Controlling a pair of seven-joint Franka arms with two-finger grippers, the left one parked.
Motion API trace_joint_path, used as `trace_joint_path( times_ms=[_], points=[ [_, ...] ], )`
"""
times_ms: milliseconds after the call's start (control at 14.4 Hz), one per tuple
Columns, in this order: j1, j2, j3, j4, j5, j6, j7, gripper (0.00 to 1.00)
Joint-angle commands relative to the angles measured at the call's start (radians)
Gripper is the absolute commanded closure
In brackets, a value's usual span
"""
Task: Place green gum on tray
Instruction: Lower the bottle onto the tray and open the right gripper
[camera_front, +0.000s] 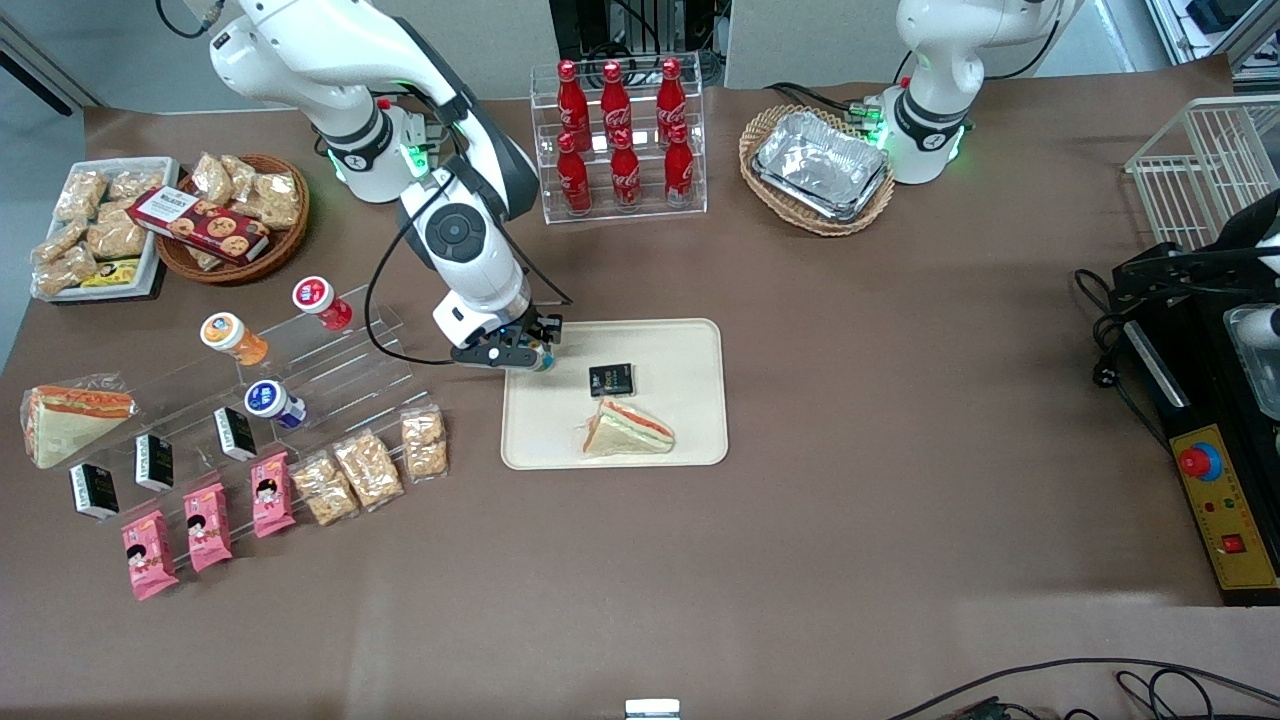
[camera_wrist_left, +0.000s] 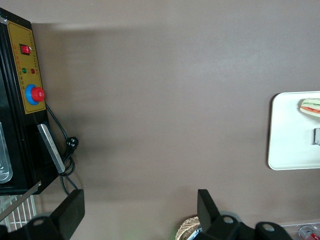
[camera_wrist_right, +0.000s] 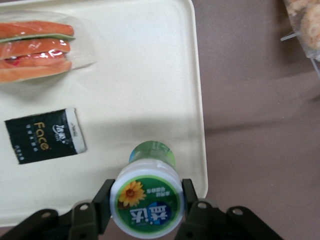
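My right gripper (camera_front: 517, 356) is shut on the green gum (camera_wrist_right: 147, 200), a small green bottle with a white lid bearing a green print and a yellow flower. Its fingers (camera_wrist_right: 104, 197) press the lid from both sides. The bottle is upright over the cream tray (camera_wrist_right: 150, 75), close to the rim at the tray's corner nearest the working arm. I cannot tell whether its base touches the tray. In the front view the tray (camera_front: 680, 345) lies mid-table and the gripper hides the gum. The tray (camera_wrist_left: 290, 145) also shows in the left wrist view.
A wrapped sandwich (camera_front: 628, 428) and a black packet (camera_front: 611, 380) lie on the tray. Toward the working arm's end stands a clear stepped stand with orange (camera_front: 232, 337), red-lidded (camera_front: 320, 300) and blue-lidded (camera_front: 272, 402) bottles, beside snack packs (camera_front: 425, 443). A cola rack (camera_front: 620, 140) stands farther from the front camera.
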Motion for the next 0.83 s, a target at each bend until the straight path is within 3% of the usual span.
trace_joint_path(
  times_ms=[0, 139, 208, 278, 486, 764],
  points=[
    [0.029, 0.032, -0.011, 0.004, 0.003, 0.045, 0.020, 0.62],
    [0.027, 0.035, -0.011, 0.006, 0.003, 0.047, 0.018, 0.61],
    [0.026, 0.035, -0.012, 0.006, 0.003, 0.047, 0.018, 0.51],
    [0.021, 0.038, -0.012, 0.006, 0.003, 0.047, 0.020, 0.20],
    [0.021, 0.044, -0.012, 0.007, 0.005, 0.045, 0.020, 0.07],
    [0.015, 0.035, -0.018, 0.009, 0.003, 0.042, 0.017, 0.01]
  ],
)
